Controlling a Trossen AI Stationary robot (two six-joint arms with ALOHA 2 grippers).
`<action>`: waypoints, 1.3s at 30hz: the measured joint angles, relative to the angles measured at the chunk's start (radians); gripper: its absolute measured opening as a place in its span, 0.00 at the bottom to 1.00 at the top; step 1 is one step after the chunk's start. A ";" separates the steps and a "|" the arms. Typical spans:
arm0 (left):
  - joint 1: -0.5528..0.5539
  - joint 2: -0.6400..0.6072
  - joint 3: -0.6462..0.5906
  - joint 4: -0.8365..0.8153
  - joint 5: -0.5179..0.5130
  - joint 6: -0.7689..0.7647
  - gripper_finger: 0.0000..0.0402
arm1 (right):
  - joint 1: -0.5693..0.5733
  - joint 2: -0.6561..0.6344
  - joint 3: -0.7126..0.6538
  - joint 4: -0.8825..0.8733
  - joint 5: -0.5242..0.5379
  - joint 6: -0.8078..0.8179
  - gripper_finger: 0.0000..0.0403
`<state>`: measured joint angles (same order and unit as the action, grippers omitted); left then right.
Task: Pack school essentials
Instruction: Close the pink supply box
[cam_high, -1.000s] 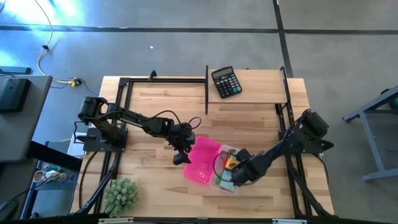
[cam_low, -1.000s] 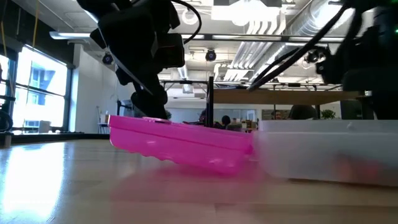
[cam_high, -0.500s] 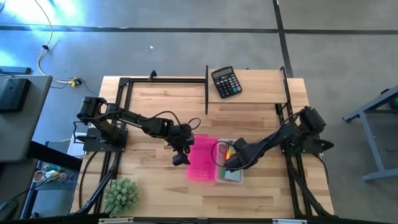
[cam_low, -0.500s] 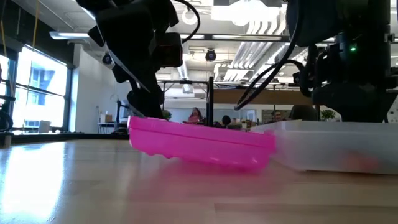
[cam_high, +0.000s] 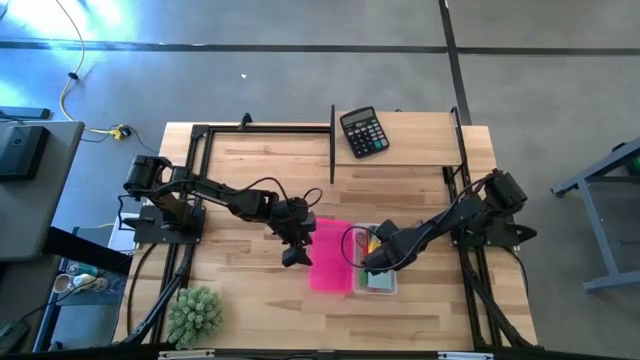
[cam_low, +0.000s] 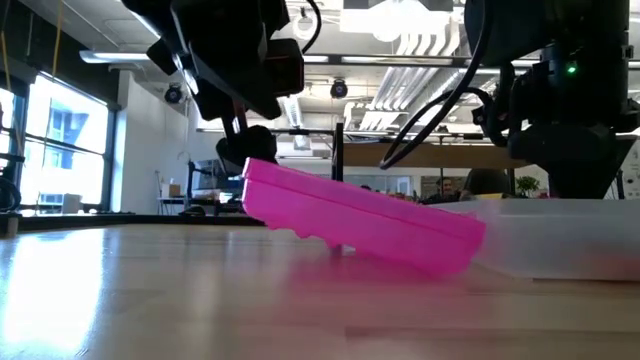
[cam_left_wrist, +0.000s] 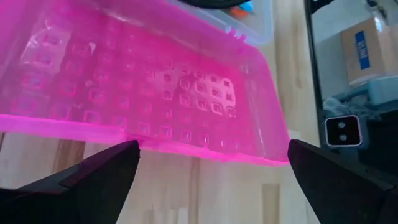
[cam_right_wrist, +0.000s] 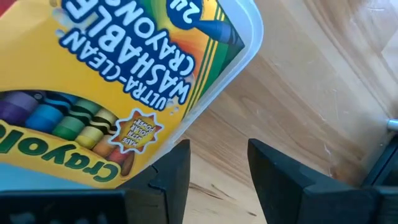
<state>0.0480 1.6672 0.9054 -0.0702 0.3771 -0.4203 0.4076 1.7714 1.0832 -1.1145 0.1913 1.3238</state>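
A pink lid (cam_high: 330, 258) (cam_low: 360, 220) stands tilted beside its clear plastic case (cam_high: 383, 284) (cam_low: 570, 240). The yellow-green crayon box (cam_right_wrist: 112, 74) lies inside the case; the other essentials do not show clearly. My left gripper (cam_high: 297, 250) (cam_left_wrist: 211, 155), open wide, is at the lid's raised left edge. My right gripper (cam_high: 368, 260) (cam_right_wrist: 217, 168), open a little, hangs beside the case's right edge, with bare table showing between its fingers. My left gripper's open fingertips (cam_left_wrist: 127, 152) meet the pink lid's long free edge (cam_left_wrist: 205, 152), coming from the table's left. The lid is tilted. That edge (cam_low: 255, 172) is lifted off the table, and the opposite edge (cam_low: 465, 250) is low beside the case. My right gripper: I cannot tell whether it touches the case.
A black calculator (cam_high: 363, 131) lies near the far edge. A green spiky plant (cam_high: 195, 312) sits at the near left corner. Black frame rails (cam_high: 332, 140) stand on the far half of the table. Bare wood lies near the lid and case.
The lid and case have turned about from a slant to square with the table and slid a little right. The lid's left edge has tipped up while its case-side edge stayed low. My left gripper has moved right and up with it. My right gripper has moved toward the far edge.
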 joint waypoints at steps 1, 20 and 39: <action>-0.003 0.000 0.000 0.007 0.000 -0.004 1.00 | 0.000 0.000 0.000 0.000 0.000 -0.001 0.38; -0.044 -0.082 0.005 0.099 -0.045 -0.018 1.00 | 0.000 0.000 0.003 0.003 0.010 0.011 0.38; -0.043 -0.081 0.004 0.252 -0.071 -0.019 1.00 | 0.001 -0.002 0.003 0.065 0.018 0.021 0.38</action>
<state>0.0051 1.5864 0.9096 0.1819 0.3064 -0.4397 0.4084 1.7699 1.0863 -1.0497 0.2095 1.3443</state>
